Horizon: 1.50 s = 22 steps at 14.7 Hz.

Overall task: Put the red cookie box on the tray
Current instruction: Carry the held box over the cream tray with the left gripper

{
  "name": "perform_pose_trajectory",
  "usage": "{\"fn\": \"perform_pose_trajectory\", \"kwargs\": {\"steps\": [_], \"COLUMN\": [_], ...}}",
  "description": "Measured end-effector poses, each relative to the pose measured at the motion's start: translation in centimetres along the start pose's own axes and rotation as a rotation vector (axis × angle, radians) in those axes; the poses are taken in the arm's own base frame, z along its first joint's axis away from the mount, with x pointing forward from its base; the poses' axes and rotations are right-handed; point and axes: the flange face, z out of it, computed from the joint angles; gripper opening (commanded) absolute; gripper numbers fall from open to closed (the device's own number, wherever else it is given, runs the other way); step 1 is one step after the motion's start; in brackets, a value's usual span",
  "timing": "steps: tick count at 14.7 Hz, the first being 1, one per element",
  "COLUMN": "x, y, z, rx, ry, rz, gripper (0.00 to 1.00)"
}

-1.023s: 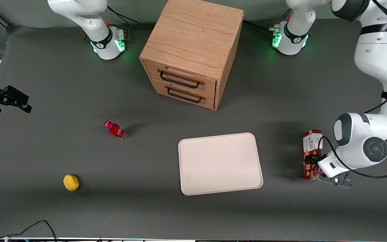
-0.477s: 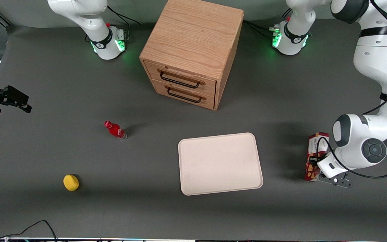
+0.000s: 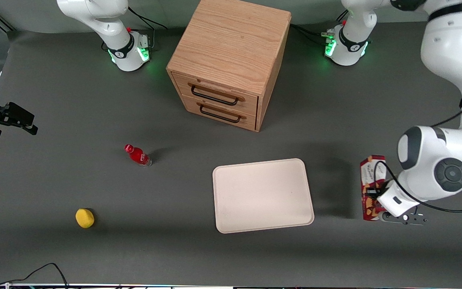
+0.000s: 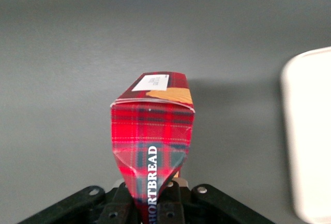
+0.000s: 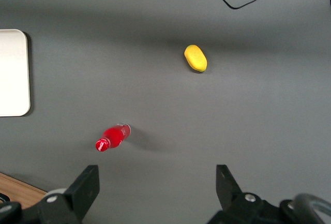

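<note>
Toward the working arm's end of the dark grey table point(image 3: 54, 180), beside the cream tray point(image 3: 263, 195), the red cookie box point(image 3: 368, 180) sits clamped in the gripper point(image 3: 375, 196); the wrist view alone reveals its tartan "SHORTBREAD" panel point(image 4: 152, 151).

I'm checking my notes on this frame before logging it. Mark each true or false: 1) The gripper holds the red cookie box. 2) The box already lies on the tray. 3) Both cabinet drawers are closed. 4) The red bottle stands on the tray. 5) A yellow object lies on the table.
1) True: the gripper is shut on the red cookie box.
2) False: the box is beside the tray, toward the working arm's end, apart from it.
3) True: both drawers of the cabinet are closed.
4) False: the red bottle is on the table.
5) True: the yellow object lies on the table.
</note>
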Motion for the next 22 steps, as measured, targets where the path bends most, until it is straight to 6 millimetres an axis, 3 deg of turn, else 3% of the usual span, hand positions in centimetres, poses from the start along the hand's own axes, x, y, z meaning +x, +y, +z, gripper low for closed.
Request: {"fn": "perform_pose_trajectory", "kwargs": {"steps": [3, 5, 7, 9, 11, 16, 22], "x": [-1.2, -2.1, -3.2, -3.6, -3.2, -1.7, -1.1], "y": [7.8, 12.5, 16.3, 19.0, 20.6, 21.7, 22.0], "z": [-4.9, -6.3, -5.8, -3.6, -0.8, 5.3, 9.5], "rx": [0.016, 0.02, 0.024, 0.025, 0.007, -0.04, -0.044], "ry": [-0.013, -0.012, -0.018, -0.031, -0.017, 0.031, 0.076], "rz": [-0.09, -0.14, -0.169, -0.168, -0.169, -0.166, -0.145], "gripper": [0.0, 0.0, 0.0, 0.0, 0.0, 0.0, 0.0]}}
